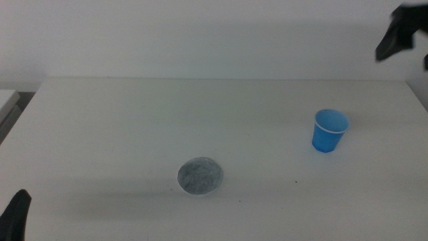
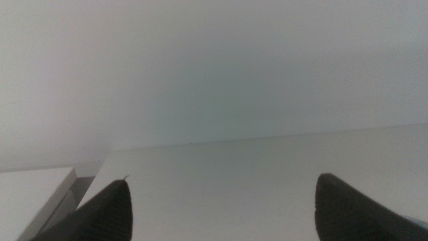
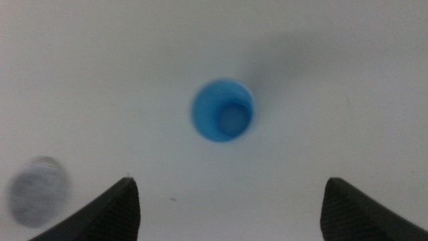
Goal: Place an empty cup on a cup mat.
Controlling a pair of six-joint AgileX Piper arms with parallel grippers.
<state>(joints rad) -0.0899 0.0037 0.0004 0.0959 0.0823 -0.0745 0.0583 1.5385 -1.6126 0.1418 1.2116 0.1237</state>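
Right gripper (image 3: 227,211) high above table, jaws spread wide, empty; small bright blue tapered paper cup (image 3: 223,111) upright below, ahead of jaw gap. Flat round speckled grey mat (image 1: 200,177) well apart. Left gripper (image 2: 221,211) open, waiting, farther off.

The left hand (image 2: 221,207) hangs over the pale counter (image 2: 241,174) with its two dark jaws spread wide apart and nothing between them. Bare counter surface runs from the jaws out to its far edge, where a plain light wall (image 2: 214,67) rises. Beside the counter's corner sits a separate white ledge (image 2: 33,194), with a dark gap between the two.
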